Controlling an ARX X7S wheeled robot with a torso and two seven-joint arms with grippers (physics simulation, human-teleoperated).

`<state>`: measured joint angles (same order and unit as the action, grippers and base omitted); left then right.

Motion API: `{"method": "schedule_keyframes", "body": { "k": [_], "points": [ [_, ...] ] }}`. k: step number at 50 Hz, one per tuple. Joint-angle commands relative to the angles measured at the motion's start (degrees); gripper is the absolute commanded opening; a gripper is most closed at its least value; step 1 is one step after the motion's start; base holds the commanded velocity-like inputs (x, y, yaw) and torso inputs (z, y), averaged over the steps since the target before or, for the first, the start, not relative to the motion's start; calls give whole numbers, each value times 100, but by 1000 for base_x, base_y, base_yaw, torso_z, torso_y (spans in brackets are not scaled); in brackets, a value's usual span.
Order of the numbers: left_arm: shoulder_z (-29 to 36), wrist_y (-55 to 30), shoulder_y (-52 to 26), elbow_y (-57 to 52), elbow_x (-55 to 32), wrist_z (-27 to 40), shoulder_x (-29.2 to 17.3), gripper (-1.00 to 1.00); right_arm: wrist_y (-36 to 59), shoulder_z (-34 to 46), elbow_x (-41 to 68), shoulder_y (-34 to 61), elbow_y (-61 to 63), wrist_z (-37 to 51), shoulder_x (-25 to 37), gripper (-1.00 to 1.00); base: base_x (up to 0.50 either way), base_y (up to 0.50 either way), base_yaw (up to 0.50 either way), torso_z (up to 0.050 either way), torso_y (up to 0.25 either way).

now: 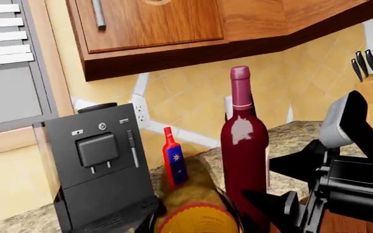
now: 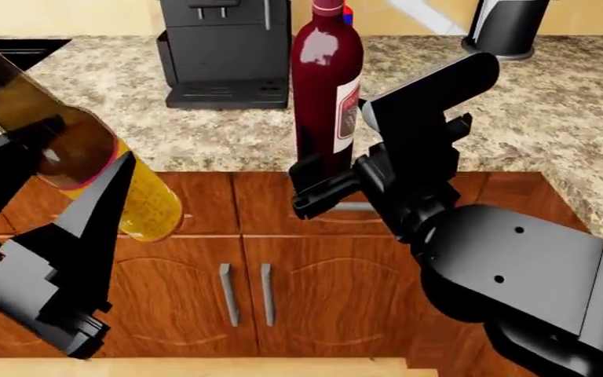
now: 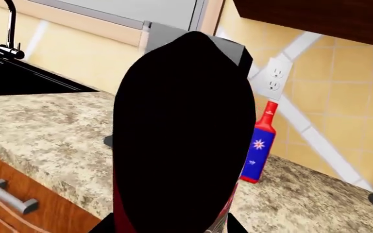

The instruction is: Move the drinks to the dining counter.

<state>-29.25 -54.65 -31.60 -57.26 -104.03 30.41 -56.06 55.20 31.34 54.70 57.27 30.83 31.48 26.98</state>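
**Two bottles in the air, one left at the wall**

Held the amber beer bottle (image 2: 144, 204) in the jaws of the left gripper (image 2: 66, 169), closed firmly on its body. Carried it tilted, off the table (image 2: 553, 118) and in front of the cabinet doors (image 2: 312, 290). Judged this as a plain carrying pose: lifted free of the stone, so nothing to knock on the way.

Held with the right gripper (image 2: 328, 184) the lower body of the wine bottle (image 2: 326, 86), jaws standing on both sides of it. Could not see the jaws pressing on the glass, because the right wrist view was filled almost wholly by the dark bottle. Found the wine bottle upright in the air, in front of the table's edge. Took the low grip as sensible for such a tall, top-heavy thing, though weak closing could let it tip.

Saw the blue bottle (image 1: 175, 158) upright further back on the table, near the wall and just beside the coffee machine (image 1: 99, 170), touched by nothing.

Could not make out the dining counter with certainty in any view. Judged the task as early: no drink delivered yet.
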Motion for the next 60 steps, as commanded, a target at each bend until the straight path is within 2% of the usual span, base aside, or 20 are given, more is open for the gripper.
{"method": "schedule_keyframes", "body": {
  "k": [1,5,9,23,60],
  "points": [
    [-1803,49,785,-71,-1208,939,-684,-100,162,-46,-15,121,191,73,7,-100,-500,67,0,0,0],
    [-1836,52,757,-4,-1209,984,-683,-100,174,-30,-29,162,283,109,19,-100,-500,101,0,0,0],
    [-1920,-88,791,38,-1063,873,-482,-100,108,49,-126,129,333,48,72,-100,-500,220,0,3,0],
    [-1822,-243,760,45,-829,702,-274,-100,37,190,-259,113,342,-21,118,-100,-489,-12,333,0,0],
    [-1634,-314,628,54,-759,668,-214,-100,-53,316,-321,131,324,-80,145,-100,-453,-64,382,1,0]
  ]
}}
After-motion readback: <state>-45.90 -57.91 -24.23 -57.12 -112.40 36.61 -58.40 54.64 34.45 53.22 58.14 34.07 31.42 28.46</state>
